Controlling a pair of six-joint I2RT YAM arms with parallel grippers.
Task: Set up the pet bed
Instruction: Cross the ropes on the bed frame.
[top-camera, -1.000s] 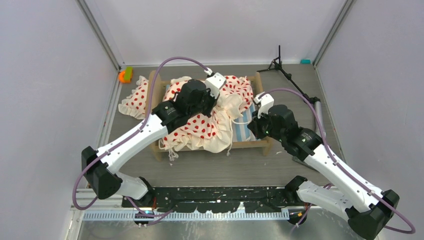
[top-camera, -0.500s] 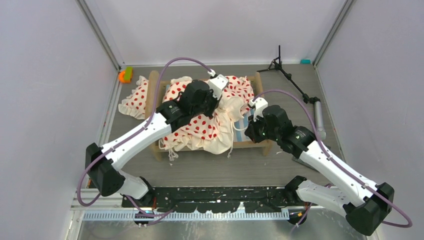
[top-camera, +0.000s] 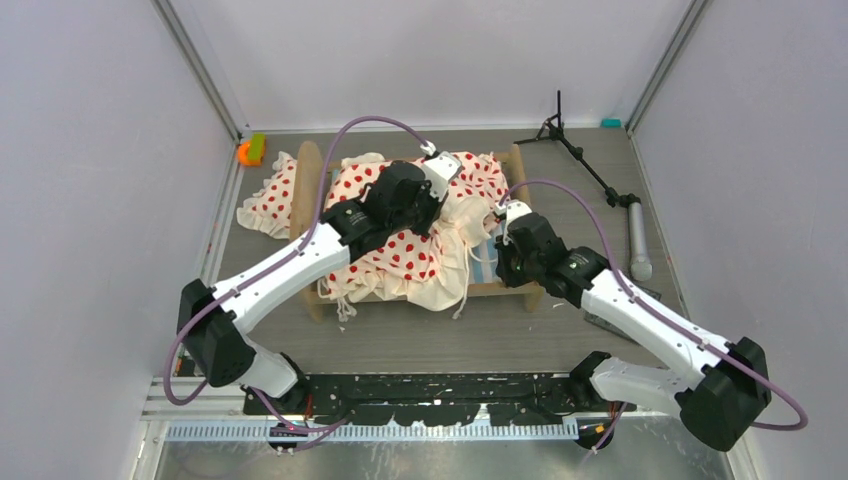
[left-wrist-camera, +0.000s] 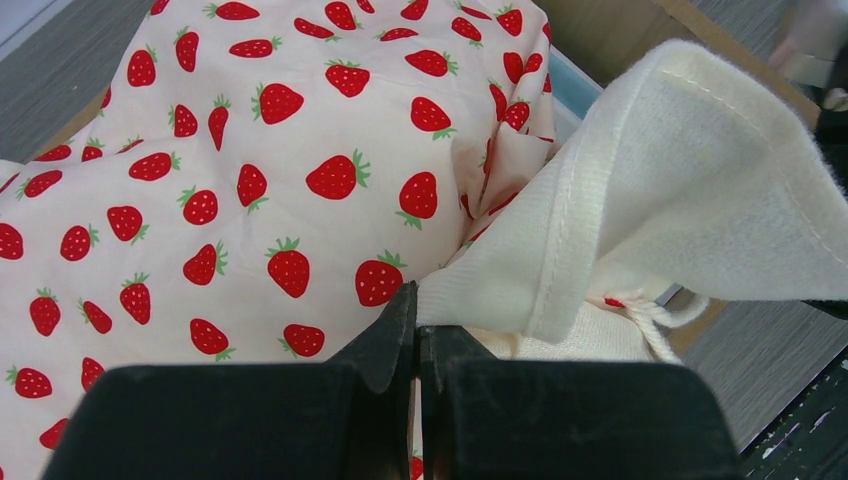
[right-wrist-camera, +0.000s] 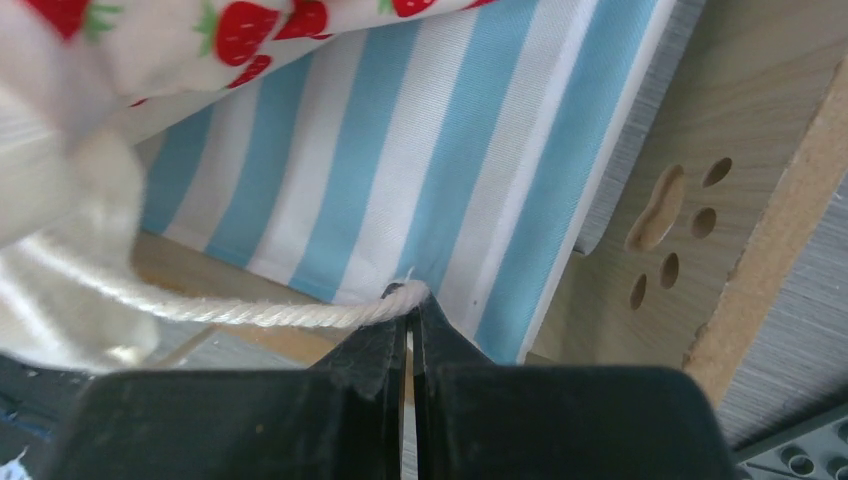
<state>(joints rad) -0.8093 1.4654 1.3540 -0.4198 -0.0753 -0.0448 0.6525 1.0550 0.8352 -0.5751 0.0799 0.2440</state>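
Currently left tool (left-wrist-camera: 417, 300) pinches bedding hem (left-wrist-camera: 560, 250), right tool (right-wrist-camera: 408, 305) its cord (right-wrist-camera: 250, 312); spreading next likely needs the right tool to let go and grip anew.

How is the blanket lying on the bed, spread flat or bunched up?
Bunched up: the blanket lies in rumpled folds, leaving the striped mattress partly bare.

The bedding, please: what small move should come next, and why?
Probably lower the right end effector and let go of the bedding's cord, so it can grip the bedding anew. The left end effector pinches the bedding's cream edge, and the bedding lies bunched, leaving the striped mattress bare.
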